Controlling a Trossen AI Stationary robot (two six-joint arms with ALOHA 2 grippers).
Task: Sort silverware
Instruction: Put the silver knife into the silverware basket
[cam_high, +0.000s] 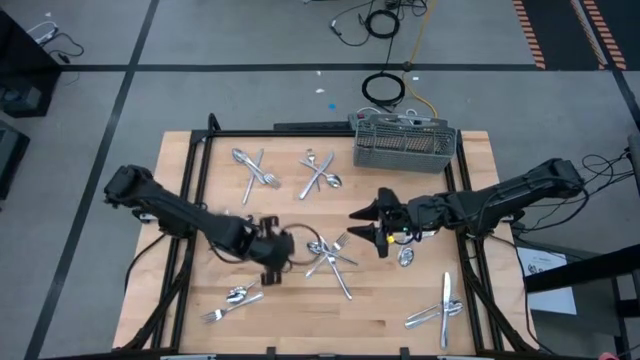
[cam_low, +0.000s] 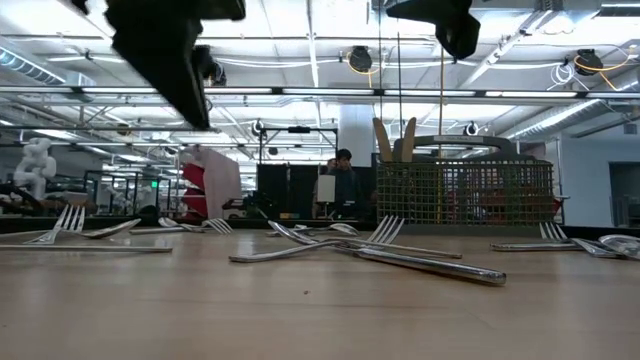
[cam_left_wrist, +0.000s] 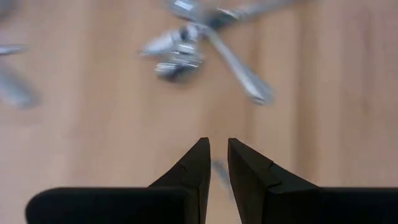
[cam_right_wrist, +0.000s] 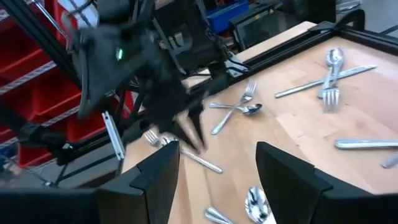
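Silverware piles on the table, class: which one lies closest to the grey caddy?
The crossed pile just left of the grey caddy, at the table's far edge; every other pile lies farther off.

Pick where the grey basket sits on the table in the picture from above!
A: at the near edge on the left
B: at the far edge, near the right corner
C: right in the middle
B: in the high view the grey mesh caddy stands at the table's far edge toward the right corner, away from the silverware piled at the middle.
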